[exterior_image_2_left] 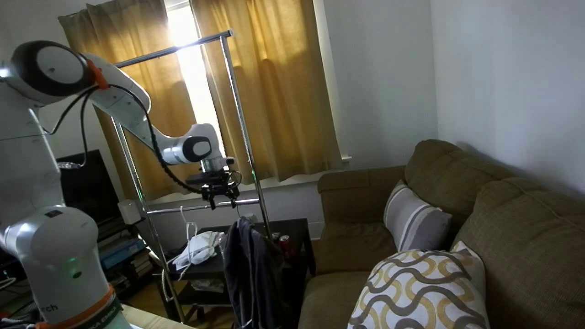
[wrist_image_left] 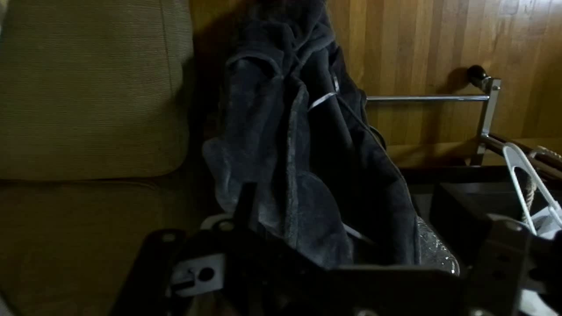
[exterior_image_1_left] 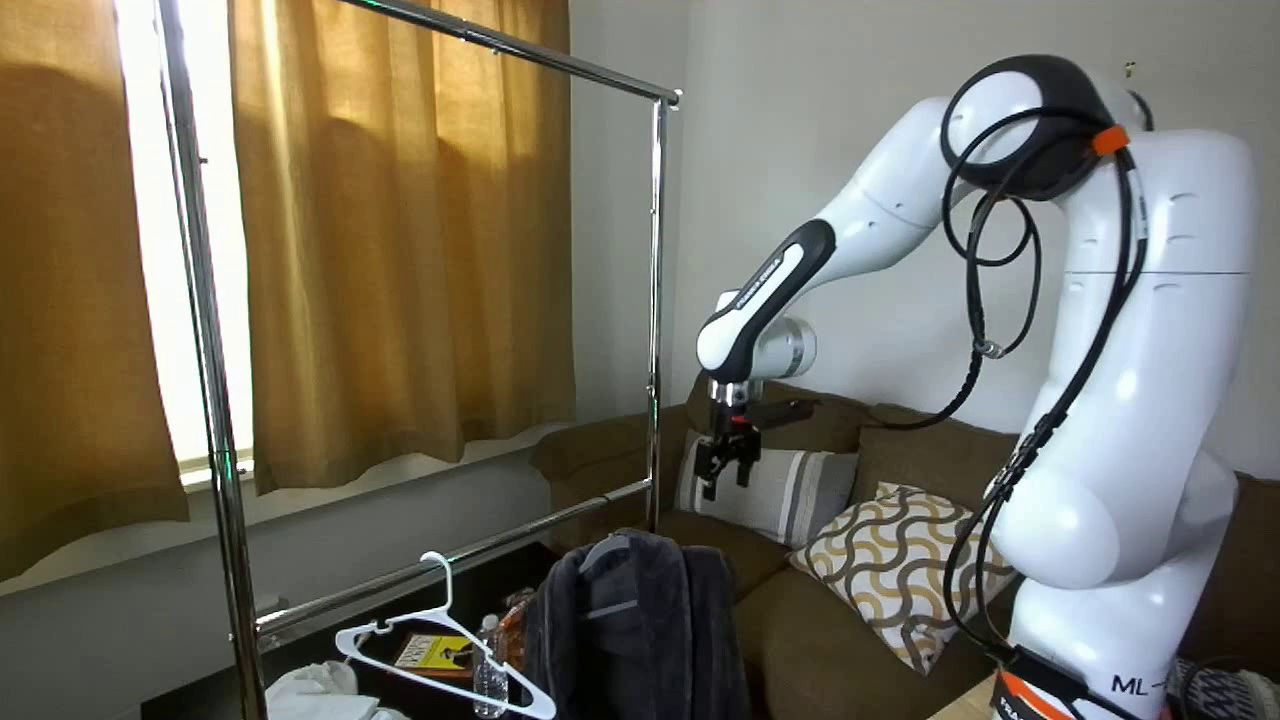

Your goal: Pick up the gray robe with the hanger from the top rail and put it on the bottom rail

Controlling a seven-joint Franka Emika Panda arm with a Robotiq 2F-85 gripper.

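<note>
The gray robe point(exterior_image_1_left: 640, 640) hangs low at the clothes rack in both exterior views point(exterior_image_2_left: 253, 274); it fills the middle of the wrist view point(wrist_image_left: 259, 114). Its hanger point(exterior_image_1_left: 607, 546) shows as a gray arc at the collar; its thin hook point(exterior_image_2_left: 237, 210) reaches up to the bottom rail point(exterior_image_2_left: 164, 210), where my gripper partly covers it. The bottom rail shows also in an exterior view point(exterior_image_1_left: 545, 523). The top rail point(exterior_image_1_left: 510, 44) is bare where visible point(exterior_image_2_left: 173, 49). My gripper point(exterior_image_1_left: 728, 482) is open and empty, pointing down above the robe's shoulders point(exterior_image_2_left: 223, 204), apart from it.
A white plastic hanger point(exterior_image_1_left: 447, 588) hangs on the bottom rail beside the robe. A black side table point(exterior_image_2_left: 292, 228) with a white cloth, bottle and can stands behind. A brown sofa point(exterior_image_2_left: 365, 192) with pillows is beside the rack. Rack poles point(exterior_image_1_left: 655, 300) stand near the arm.
</note>
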